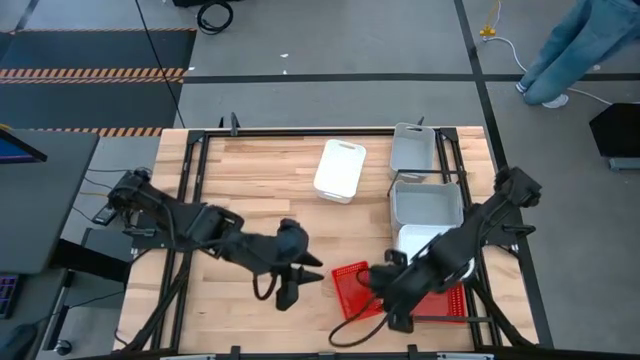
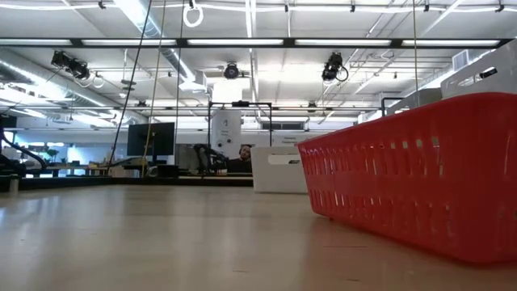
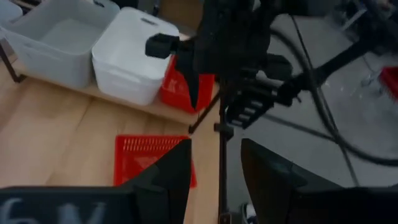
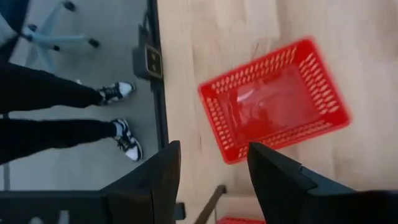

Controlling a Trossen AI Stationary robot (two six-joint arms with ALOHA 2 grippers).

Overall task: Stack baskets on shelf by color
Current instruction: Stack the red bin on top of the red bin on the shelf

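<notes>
Left gripper (image 1: 312, 277), jaws apart and empty, hovers just left of the red mesh basket (image 1: 350, 290) on the tabletop. Right gripper (image 1: 372, 283) hovers over it, jaws apart. Basket looks light, stiff; grab a rim wall.

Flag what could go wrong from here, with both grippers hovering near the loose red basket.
1. The left gripper and right gripper hover close together on either side of the red basket; the arms could collide.
2. Neither gripper holds that basket, which lies loose near the table's front edge; a nudge might slide it off.
3. Another red basket and a white basket already crowd the shelf, so placing could knock them.
</notes>
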